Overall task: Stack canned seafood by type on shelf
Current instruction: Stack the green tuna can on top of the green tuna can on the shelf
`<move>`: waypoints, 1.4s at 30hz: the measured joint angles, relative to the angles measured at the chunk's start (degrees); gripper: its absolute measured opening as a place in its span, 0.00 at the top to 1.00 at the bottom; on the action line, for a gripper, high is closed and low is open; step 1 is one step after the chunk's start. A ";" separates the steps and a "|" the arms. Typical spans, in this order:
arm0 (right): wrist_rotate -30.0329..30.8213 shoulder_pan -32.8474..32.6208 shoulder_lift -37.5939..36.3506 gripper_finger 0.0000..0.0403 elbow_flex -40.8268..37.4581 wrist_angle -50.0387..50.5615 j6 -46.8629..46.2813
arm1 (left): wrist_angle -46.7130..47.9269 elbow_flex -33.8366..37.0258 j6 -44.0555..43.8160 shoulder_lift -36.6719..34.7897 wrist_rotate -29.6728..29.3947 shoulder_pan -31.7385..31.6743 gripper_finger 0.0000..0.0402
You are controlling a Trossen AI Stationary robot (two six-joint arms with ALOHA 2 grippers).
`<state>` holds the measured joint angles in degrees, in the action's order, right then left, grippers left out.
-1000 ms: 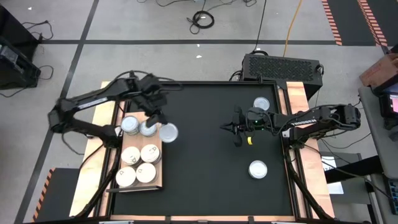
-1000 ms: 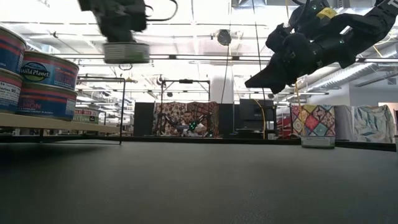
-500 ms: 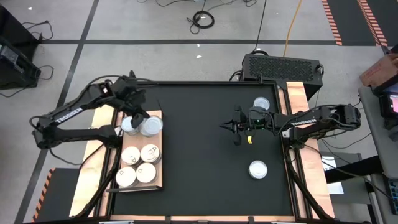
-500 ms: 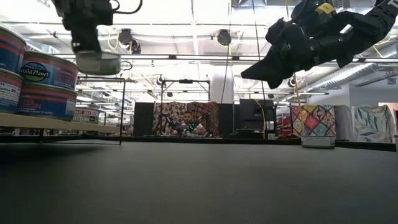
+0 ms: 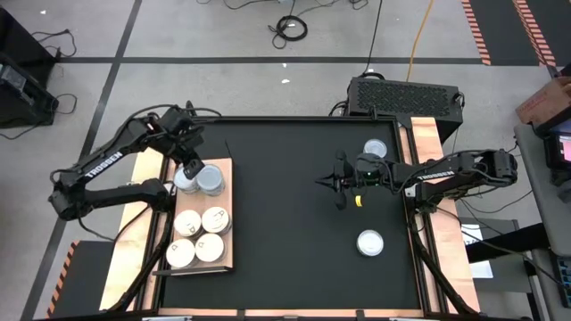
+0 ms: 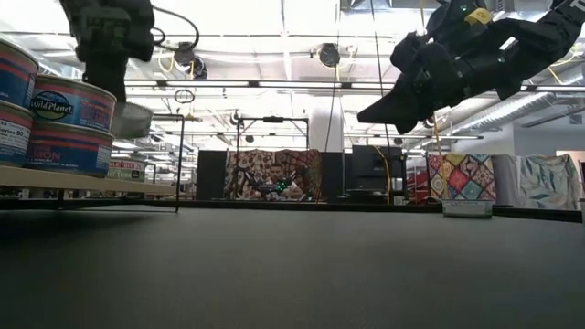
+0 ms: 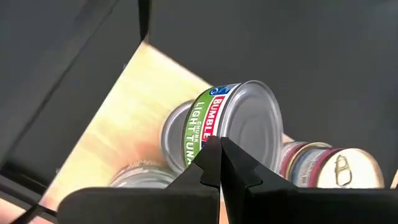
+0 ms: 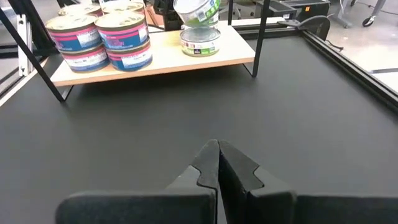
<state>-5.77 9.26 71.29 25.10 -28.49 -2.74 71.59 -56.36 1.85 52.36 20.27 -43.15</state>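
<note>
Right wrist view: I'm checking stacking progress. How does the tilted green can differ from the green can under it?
Pose: the tilted can leans at an angle, while the lower can lies flat.
Support: the lower can rests on the shelf, while the tilted can is raised above it.
Both are round tins with green labels.

You've got four stacks of tins [image 5: 200, 234] on the shelf's [image 5: 225, 260] near end, three more tins [image 5: 200, 179] at its far end, two loose tins [image 5: 370, 241] on the mat [image 5: 294, 223] at right.
</note>
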 joint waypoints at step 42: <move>0.01 0.02 0.00 1.00 0.00 0.87 0.65 | -5.31 7.12 4.66 3.06 -4.91 -2.22 0.92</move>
<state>-5.76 9.28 71.29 25.10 -27.62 -2.09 66.29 -49.23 6.51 55.42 15.36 -45.36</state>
